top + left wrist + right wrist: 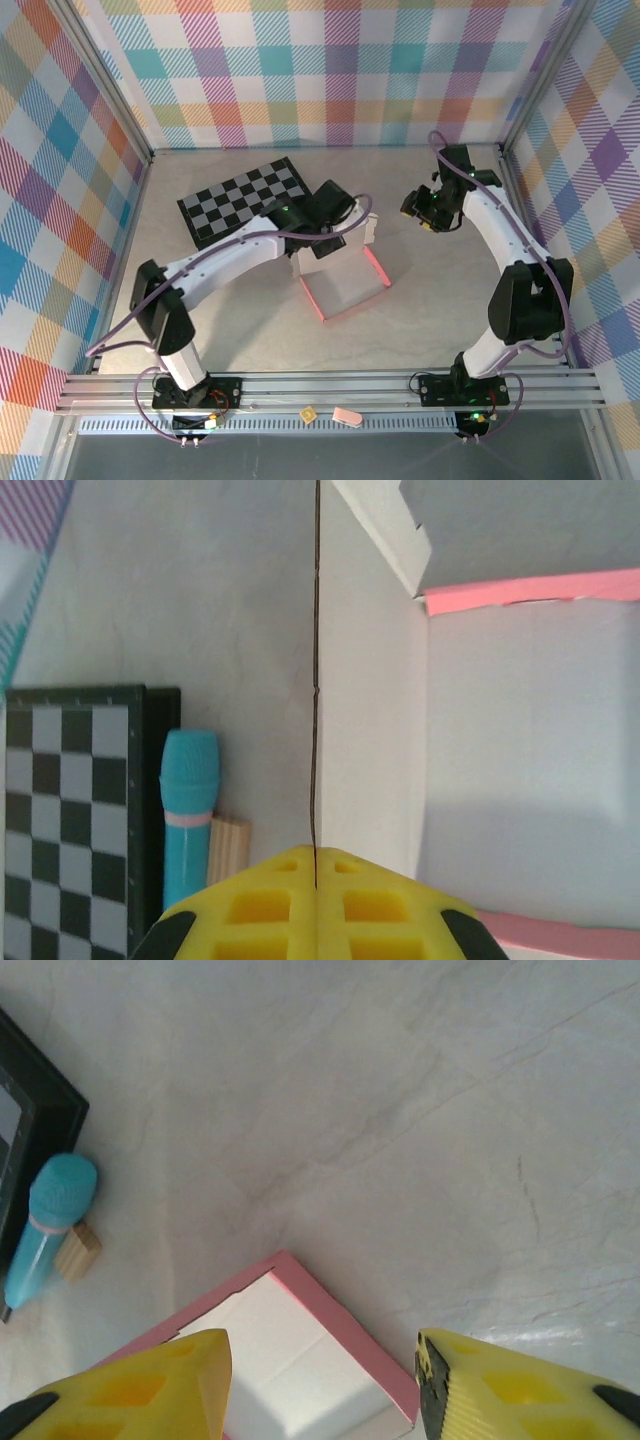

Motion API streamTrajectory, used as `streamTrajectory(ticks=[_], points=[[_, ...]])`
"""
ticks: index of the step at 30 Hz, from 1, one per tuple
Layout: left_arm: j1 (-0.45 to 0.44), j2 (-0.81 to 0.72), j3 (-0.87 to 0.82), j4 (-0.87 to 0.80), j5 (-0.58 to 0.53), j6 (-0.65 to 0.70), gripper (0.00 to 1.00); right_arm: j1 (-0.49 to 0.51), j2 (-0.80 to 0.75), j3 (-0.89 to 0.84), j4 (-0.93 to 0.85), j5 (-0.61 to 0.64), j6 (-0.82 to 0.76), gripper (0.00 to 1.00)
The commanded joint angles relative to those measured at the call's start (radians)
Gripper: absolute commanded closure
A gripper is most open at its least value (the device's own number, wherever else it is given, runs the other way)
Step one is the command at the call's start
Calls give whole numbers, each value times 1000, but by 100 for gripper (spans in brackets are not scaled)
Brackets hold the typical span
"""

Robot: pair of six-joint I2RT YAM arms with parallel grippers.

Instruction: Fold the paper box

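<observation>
**Pink box half raised, one wall pinched by the left arm**

The paper box (350, 292) sits near the middle of the table (450, 320), open side up. Its pale inner face shows and its pink outer skin rims the edges. It lies skewed to the table's sides, one corner aimed toward the near side, slightly left. As far as I can see, its longer stretch runs from the near edge toward the back, where an upright pale flap stands under the left arm.

The checkered board (245, 200) lies just off the box's far-left side. A teal bar (188, 810) and a small wooden block (228, 845) sit against the board's edge, close to the box wall. To the right of the box and in front of it the table is bare as far as the frame rails.

The left fingers (260, 915) are pressed together on the thin top edge of one box wall, which shows edge-on as a dark line running away from them. The right fingers (150, 1390) stand about half apart above a pink corner of the box, with nothing between them.
</observation>
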State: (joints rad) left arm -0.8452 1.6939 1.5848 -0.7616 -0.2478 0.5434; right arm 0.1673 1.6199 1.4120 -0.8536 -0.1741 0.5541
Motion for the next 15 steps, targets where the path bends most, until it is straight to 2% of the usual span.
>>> streamTrajectory(ticks=[1,5,9,15], points=[[59,-42,-13,143,138,224,100,73,-41,-38,36,-23,-45,48],[123,-1,73,50,259,297,100,141,-49,-53,50,0,-56,48],[164,50,144,-39,331,363,100,152,-76,-75,66,29,-54,48],[206,84,145,-71,366,401,100,152,-149,-151,119,20,-122,43]])
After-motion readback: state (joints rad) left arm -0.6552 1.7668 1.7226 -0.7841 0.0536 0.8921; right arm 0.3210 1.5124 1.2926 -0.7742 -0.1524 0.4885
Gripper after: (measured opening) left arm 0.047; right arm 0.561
